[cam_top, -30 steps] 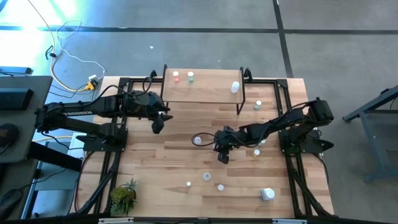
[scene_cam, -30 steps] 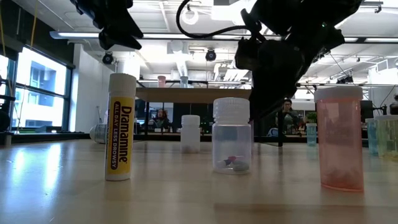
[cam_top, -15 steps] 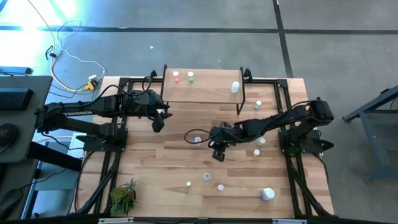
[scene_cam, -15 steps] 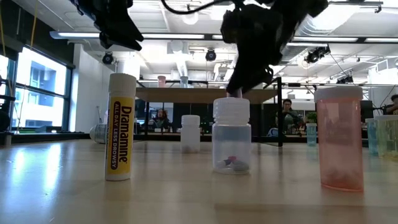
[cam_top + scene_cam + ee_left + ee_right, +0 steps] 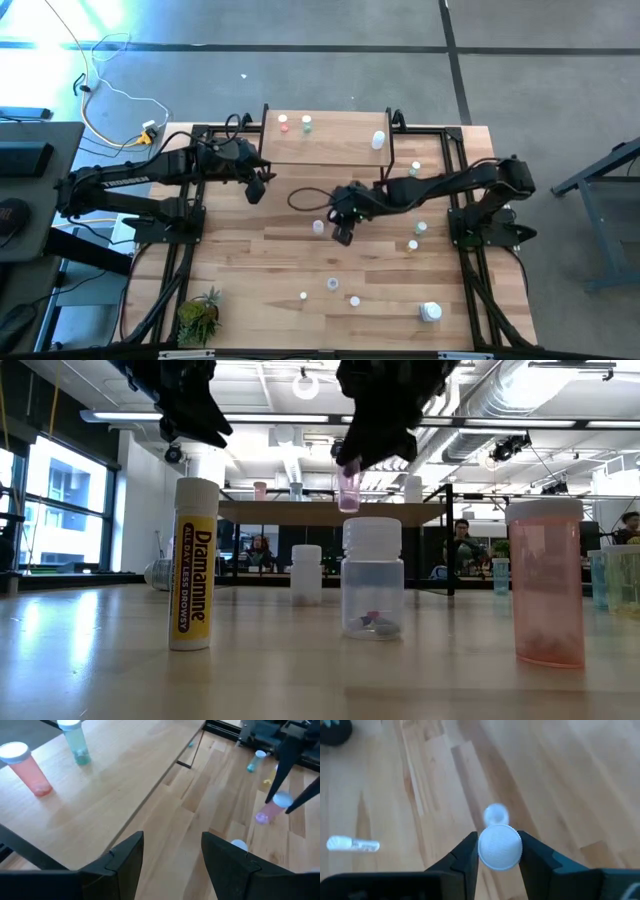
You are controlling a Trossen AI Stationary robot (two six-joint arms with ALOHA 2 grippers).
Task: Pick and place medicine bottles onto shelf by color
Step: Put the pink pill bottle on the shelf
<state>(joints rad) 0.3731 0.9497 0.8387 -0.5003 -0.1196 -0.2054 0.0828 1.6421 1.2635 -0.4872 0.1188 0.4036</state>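
From above, your right gripper (image 5: 343,232) hangs over mid-table, with the shelf (image 5: 330,150) farther back beyond its fingers. That gap is what your next move turns on. The pink bottle (image 5: 284,125) stands at the shelf's far left corner, nearer your left gripper (image 5: 256,192), which waits just beside the shelf's left end.

From table height, the right gripper carries a small pink bottle (image 5: 347,488) upright, long axis vertical, clear of the table and about level with the shelf board.

In your left wrist view, that gripper's fingers (image 5: 127,862) stand apart on nothing. The pink bottle on the shelf (image 5: 31,768) stands close ahead, and the carried one shows farther off.

In your right wrist view, the fingers (image 5: 469,851) are clamped on the carried bottle's white cap (image 5: 500,846), dead between them. Another bottle (image 5: 495,813) stands on the table just below.
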